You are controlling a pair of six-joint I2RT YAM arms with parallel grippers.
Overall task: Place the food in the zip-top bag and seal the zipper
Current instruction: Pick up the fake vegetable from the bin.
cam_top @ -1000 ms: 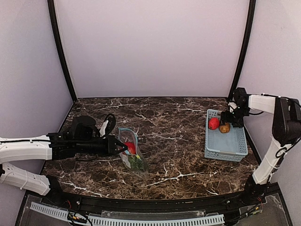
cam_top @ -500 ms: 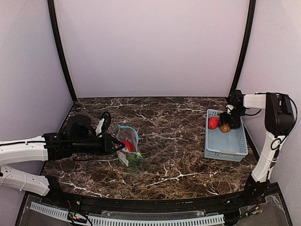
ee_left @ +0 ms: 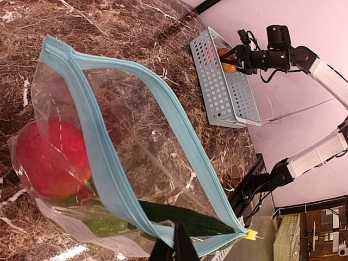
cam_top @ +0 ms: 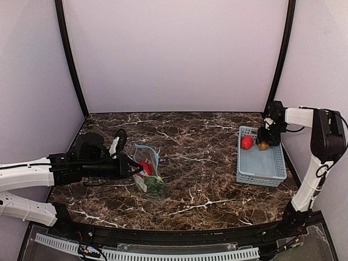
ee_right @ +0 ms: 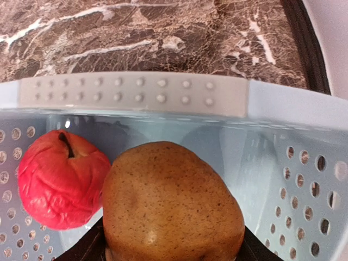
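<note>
While the left gripper (cam_top: 135, 169) pinches the zip-top bag (cam_top: 150, 175), the right gripper (cam_top: 266, 141) reaches into the light-blue basket (cam_top: 262, 169).
Well left of the basket, across the marble table (cam_top: 206, 185), the bag lies with its teal zipper (ee_left: 109, 163) gaping, and the left jaws are clamped tight on that mouth edge. Inside the bag are one red fruit (ee_left: 51, 160), a dark green cucumber and a lighter green item. At the basket's far end, the right fingers (ee_right: 89, 247) flank the brown-orange fruit (ee_right: 171, 204), but whether they press on it cannot be told. The other red fruit (ee_right: 60, 182) lies in the basket too, touching the brown-orange one.
</note>
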